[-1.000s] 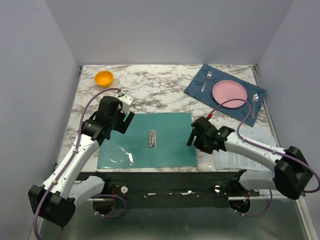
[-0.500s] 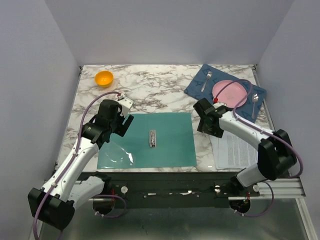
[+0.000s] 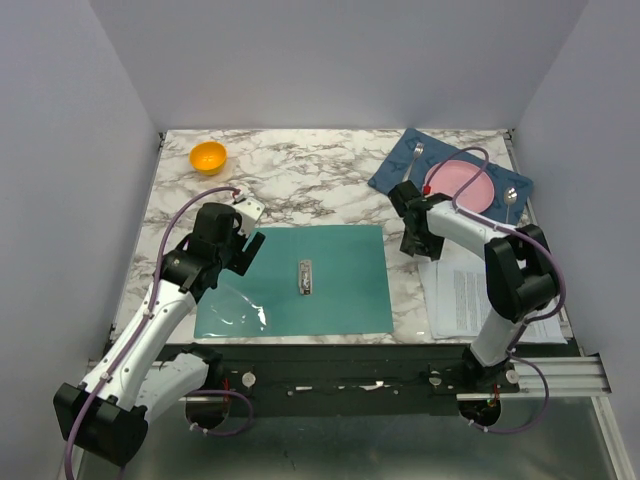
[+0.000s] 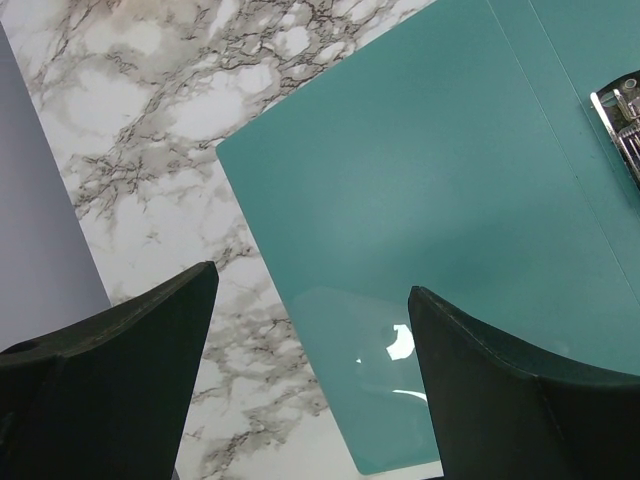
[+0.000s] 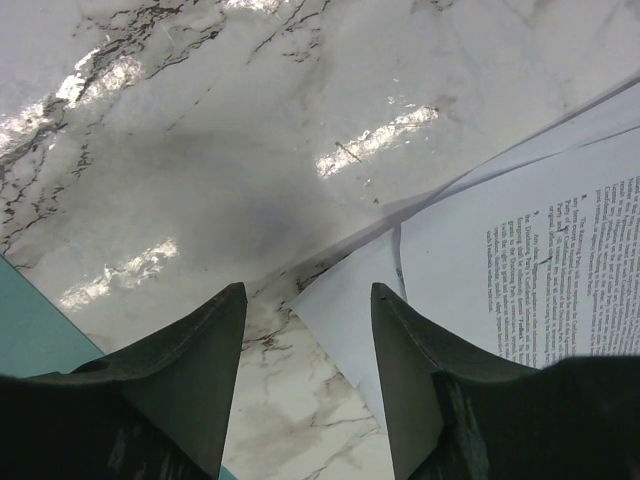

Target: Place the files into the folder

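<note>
The files (image 3: 482, 296) lie flat on the surface (image 3: 300, 180), just right of the folder (image 3: 335, 285). They look light, thin and floppy, so they are probably best pinched at the corner nearest the folder. The right claw (image 5: 308, 290) hovers there, closing and empty. The left claw (image 4: 312, 285) is released over the folder's left edge.

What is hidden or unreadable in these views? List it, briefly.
Top view: right arm covers part of the files; sheet count, print too small.
Right wrist view: files cut by frame edge and right end effector.
Left wrist view: folder clip cut by right edge.
</note>
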Controlling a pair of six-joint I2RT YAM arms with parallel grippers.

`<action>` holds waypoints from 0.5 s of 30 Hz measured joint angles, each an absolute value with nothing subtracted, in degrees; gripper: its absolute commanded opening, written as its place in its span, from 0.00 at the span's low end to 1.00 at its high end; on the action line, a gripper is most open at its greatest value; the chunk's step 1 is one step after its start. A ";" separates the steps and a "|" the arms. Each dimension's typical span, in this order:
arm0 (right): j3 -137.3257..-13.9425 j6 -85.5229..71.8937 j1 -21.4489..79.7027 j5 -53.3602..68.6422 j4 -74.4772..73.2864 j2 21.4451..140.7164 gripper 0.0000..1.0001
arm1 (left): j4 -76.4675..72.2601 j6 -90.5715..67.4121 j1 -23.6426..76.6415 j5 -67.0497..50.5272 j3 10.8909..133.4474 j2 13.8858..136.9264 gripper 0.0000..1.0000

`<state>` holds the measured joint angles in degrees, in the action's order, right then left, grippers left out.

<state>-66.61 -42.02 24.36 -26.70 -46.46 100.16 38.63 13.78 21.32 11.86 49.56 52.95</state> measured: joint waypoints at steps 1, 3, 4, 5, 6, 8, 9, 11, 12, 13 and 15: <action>-66.61 -41.89 24.27 -26.70 -46.28 100.68 0.61 | 38.63 13.80 21.32 11.99 49.54 52.93 0.92; -66.61 -41.74 24.12 -26.68 -46.02 101.41 0.61 | 38.63 13.89 21.32 12.10 49.47 52.90 0.92; -66.59 -41.67 24.01 -26.63 -45.89 101.60 0.61 | 38.63 13.93 21.32 12.21 49.41 52.90 0.92; -66.50 -41.60 23.90 -26.57 -45.74 101.69 0.60 | 38.63 13.96 21.32 12.29 49.36 52.90 0.92; -66.39 -41.52 23.86 -26.52 -45.54 101.69 0.60 | 38.65 13.96 21.32 12.40 49.34 52.90 0.92; -66.17 -41.47 23.62 -26.41 -45.04 101.69 0.56 | 38.61 13.98 21.32 12.49 49.34 52.90 0.92; -66.00 -41.45 23.51 -26.30 -44.75 101.69 0.56 | 38.59 13.98 21.32 12.60 49.32 52.88 0.92; -65.52 -41.30 23.35 -26.26 -44.42 101.69 0.52 | 38.46 13.98 21.32 12.86 49.12 52.82 0.92; -65.25 -41.25 23.27 -26.26 -44.27 101.69 0.51 | 38.33 13.98 21.32 12.97 48.93 52.80 0.92; -64.93 -41.21 23.18 -26.24 -44.12 101.69 0.50 | 38.20 13.98 21.32 13.08 48.71 52.77 0.92; -64.16 -41.08 23.14 -26.17 -43.77 101.67 0.49 | 38.06 14.00 21.32 13.30 48.27 52.77 0.92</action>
